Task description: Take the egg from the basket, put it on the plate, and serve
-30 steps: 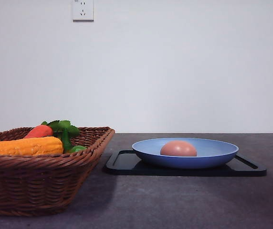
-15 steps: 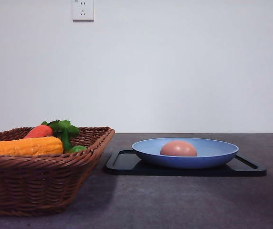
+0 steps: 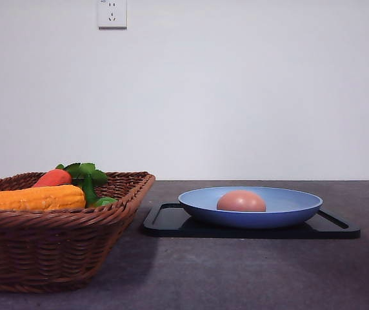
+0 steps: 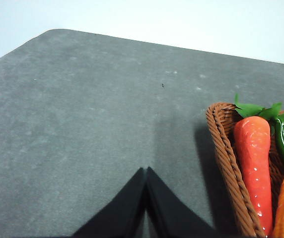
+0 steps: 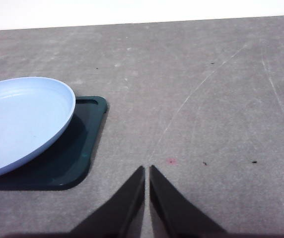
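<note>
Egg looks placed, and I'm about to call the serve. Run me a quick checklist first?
1. Egg in the plate: ok, it sits inside the rim.
2. Plate on the black tray: ok, resting level on it.
3. Basket holds no egg: cannot tell; carrot and a yellow-orange item show, the floor is partly hidden.
4. Left gripper empty and shut: ok, over bare table beside the basket.
5. Right gripper empty and shut: ok, apart from the tray.
</note>
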You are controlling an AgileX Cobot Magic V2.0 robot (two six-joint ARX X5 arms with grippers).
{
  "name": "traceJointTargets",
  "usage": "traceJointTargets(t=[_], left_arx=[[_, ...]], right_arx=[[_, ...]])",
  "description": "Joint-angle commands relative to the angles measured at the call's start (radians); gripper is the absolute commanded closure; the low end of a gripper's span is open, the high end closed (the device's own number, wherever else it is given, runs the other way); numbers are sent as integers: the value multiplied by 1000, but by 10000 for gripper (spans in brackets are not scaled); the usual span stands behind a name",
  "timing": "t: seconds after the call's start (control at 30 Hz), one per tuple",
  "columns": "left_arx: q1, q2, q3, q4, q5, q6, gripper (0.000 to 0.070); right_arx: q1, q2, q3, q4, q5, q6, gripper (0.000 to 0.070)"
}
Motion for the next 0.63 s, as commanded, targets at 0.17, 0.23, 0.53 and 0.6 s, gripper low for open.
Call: traceJointTargets(t=[0.17, 0.23, 0.53, 0.6], left_arx=[[2, -2, -23, -13, 2, 15, 700], [2, -2, -23, -13, 2, 15, 700], [2, -2, -23, -13, 2, 15, 700], [2, -2, -23, -13, 2, 15, 700]], right_arx=[[2, -2, -5, 10, 1, 17, 700], [2, -2, -5, 10, 1, 17, 700], [2, -2, -5, 10, 1, 17, 700], [2, -2, -5, 10, 1, 17, 700]])
